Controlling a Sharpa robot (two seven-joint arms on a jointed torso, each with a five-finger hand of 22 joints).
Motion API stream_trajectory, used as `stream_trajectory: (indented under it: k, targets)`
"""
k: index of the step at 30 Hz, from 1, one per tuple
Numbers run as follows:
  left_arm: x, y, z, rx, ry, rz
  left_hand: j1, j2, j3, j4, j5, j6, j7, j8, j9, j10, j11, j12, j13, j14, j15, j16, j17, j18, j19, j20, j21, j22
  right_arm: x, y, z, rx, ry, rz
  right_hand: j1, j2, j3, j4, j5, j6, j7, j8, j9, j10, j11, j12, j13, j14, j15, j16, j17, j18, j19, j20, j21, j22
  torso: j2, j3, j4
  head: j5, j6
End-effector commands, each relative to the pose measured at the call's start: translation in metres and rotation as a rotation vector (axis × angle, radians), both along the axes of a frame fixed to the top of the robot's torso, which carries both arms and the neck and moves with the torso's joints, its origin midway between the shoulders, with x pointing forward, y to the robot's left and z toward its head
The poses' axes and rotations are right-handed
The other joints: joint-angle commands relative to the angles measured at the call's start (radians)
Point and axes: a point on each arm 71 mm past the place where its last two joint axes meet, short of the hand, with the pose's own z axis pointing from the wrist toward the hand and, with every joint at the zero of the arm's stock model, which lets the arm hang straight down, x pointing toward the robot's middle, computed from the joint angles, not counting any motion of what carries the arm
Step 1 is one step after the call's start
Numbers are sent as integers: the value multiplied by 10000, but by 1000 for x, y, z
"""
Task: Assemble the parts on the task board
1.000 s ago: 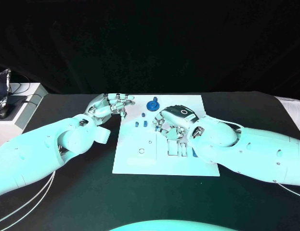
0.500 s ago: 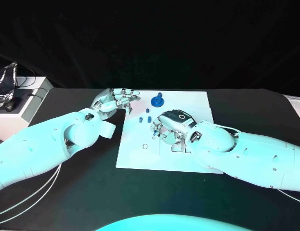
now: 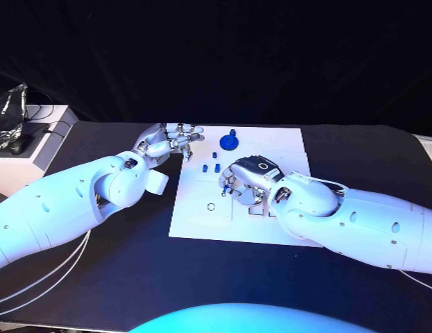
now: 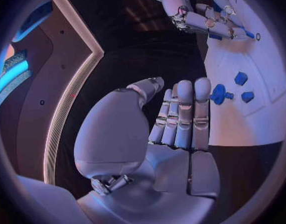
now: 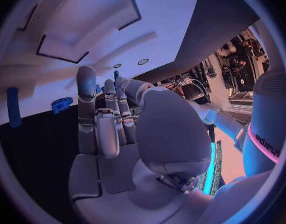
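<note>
Now left hand (image 3: 163, 144) hovers at task board (image 3: 276, 229) edge, fingers (image 4: 183, 115) straight.

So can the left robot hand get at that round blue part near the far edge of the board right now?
Probably yes. The left robot hand sits at the task board's far left corner holding nothing, right beside the round blue part. The right robot hand is nearer the middle, so nothing lies between the left hand and that part.

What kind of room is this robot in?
Probably a robot test lab. A black table with dark curtains behind holds a white task board with small blue parts, and a side stand carries cables and gear.
</note>
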Motion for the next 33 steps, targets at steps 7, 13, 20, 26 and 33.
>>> stream_trajectory:
  k: [7, 13, 20, 26, 33]
  targets:
    - [-1, -2, 0, -48, 51, -203, 56, -39, 59, 16, 4, -47, 47, -56, -17, -30, 58, -58, -13, 28, 72, 64, 12, -153, 45, 0, 26, -7, -2, 3, -4, -339, 21, 198, 44, 97, 56, -11, 57, 48, 18, 11, 15, 245, -193, -4, 8, 569, -43, 54, 24, 11, -18, -32, -31, -14, 4, 3, 3, 33, -50]
    - [-1, -2, 0, -43, 56, -224, 53, -38, 60, 20, 4, -50, 49, -57, -19, -38, 61, -62, -15, 28, 75, 65, 13, -153, 43, 2, 29, -6, -3, 5, -5, -372, 62, 229, 44, 97, 56, -11, 57, 48, 18, 11, 15, 245, -193, -4, 8, 569, -43, 54, 24, 11, -18, -32, -31, -14, 7, 4, -1, 75, -67]
    - [-1, -2, 1, -28, 57, -240, 53, -38, 60, 20, 4, -50, 49, -57, -19, -38, 61, -62, -15, 28, 75, 65, 13, -153, 43, 2, 29, -6, -2, 4, -7, -504, 47, 213, 43, 84, 68, -28, 76, 42, 26, 20, 32, 250, -189, -7, 6, 567, -40, 54, 13, 12, -21, -31, -36, -15, 9, 7, -10, 92, -106]
    - [-1, -1, 1, -15, 58, -236, 53, -38, 60, 20, 4, -50, 49, -57, -19, -38, 61, -62, -15, 28, 75, 65, 13, -153, 43, 2, 29, -6, -2, 4, -8, -669, 23, 233, 43, 84, 68, -28, 76, 42, 26, 20, 32, 250, -189, -7, 6, 567, -40, 54, 13, 12, -21, -31, -36, -15, 4, 8, 3, 96, -137]
    - [-2, 0, 1, -2, 58, -238, 53, -38, 60, 20, 4, -50, 49, -57, -19, -38, 61, -62, -15, 28, 75, 65, 13, -153, 43, 2, 29, -6, -1, 5, -10, -924, -116, 252, 38, 78, 77, -38, 83, 38, 30, 30, 48, 258, -186, -8, 5, 564, -37, 49, -6, 14, -28, -30, -48, -24, 6, 8, -3, 94, -155]
